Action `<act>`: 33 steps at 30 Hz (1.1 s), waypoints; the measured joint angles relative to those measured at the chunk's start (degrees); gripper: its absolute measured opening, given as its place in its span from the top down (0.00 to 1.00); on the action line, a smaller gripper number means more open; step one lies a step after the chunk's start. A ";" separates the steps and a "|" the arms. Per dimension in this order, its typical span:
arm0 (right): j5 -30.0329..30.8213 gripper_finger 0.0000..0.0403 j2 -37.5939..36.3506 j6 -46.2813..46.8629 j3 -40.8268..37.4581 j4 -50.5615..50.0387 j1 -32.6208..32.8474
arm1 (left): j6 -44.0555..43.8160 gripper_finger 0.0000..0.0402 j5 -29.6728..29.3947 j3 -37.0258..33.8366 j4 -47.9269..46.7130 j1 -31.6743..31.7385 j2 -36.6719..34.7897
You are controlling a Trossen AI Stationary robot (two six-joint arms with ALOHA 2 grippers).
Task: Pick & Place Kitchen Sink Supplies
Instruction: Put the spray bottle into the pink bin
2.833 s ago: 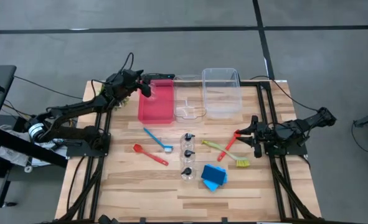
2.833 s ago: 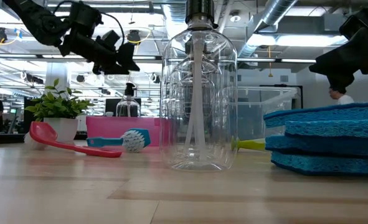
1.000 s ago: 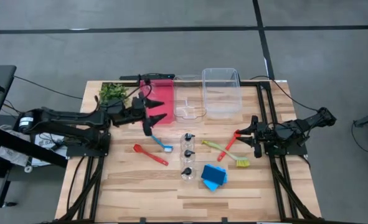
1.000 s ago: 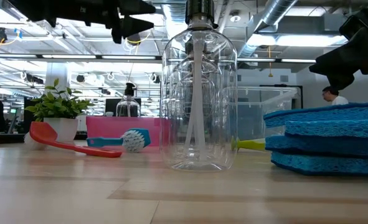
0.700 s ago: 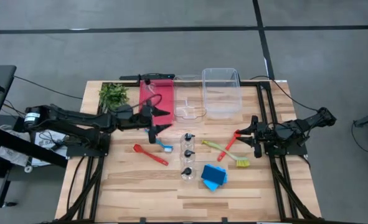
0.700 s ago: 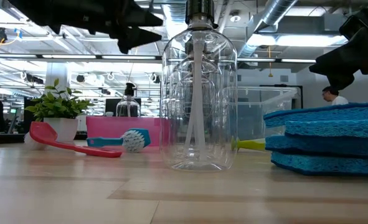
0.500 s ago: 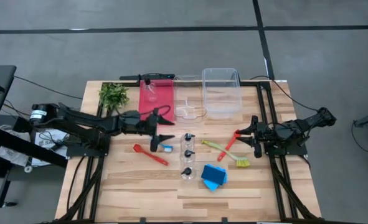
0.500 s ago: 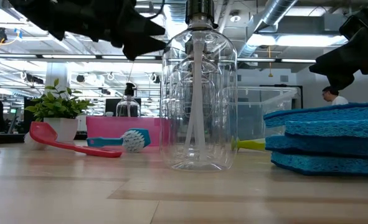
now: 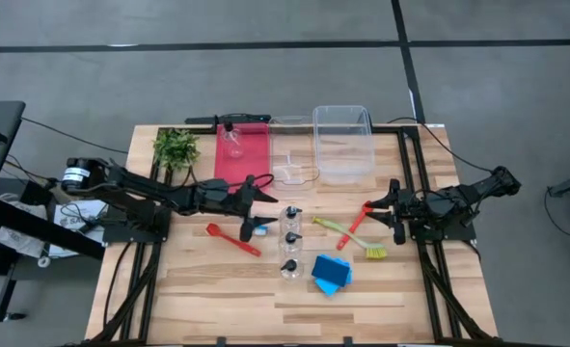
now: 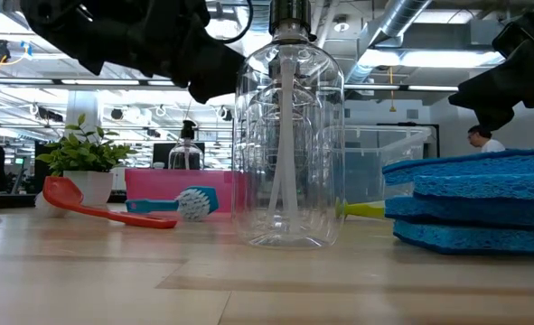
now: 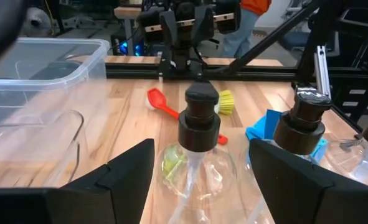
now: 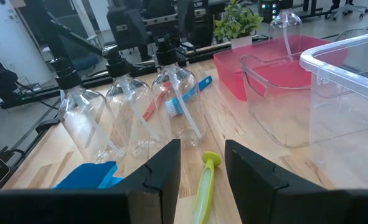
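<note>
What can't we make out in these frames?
- Blue brush: high view, handle hidden under left gripper.
- Sponges: low view, cut off by the picture's edge.
- Bottle in red bin: upright or lying, high view can't tell.

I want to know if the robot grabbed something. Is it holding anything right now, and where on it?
Nothing is held. The left gripper is open, reaching toward a clear bottle without touching it. The right gripper waits empty at the table's right edge, above a red brush.
</note>
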 joint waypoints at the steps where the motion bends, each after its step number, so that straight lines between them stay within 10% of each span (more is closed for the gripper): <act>1: 0.00 0.70 0.01 0.00 0.00 0.01 0.00 | 0.00 0.34 0.01 0.00 0.15 0.09 0.00; 33: 0.00 0.70 0.01 0.00 0.00 0.01 -0.01 | -0.50 0.34 4.63 5.34 1.84 1.62 7.43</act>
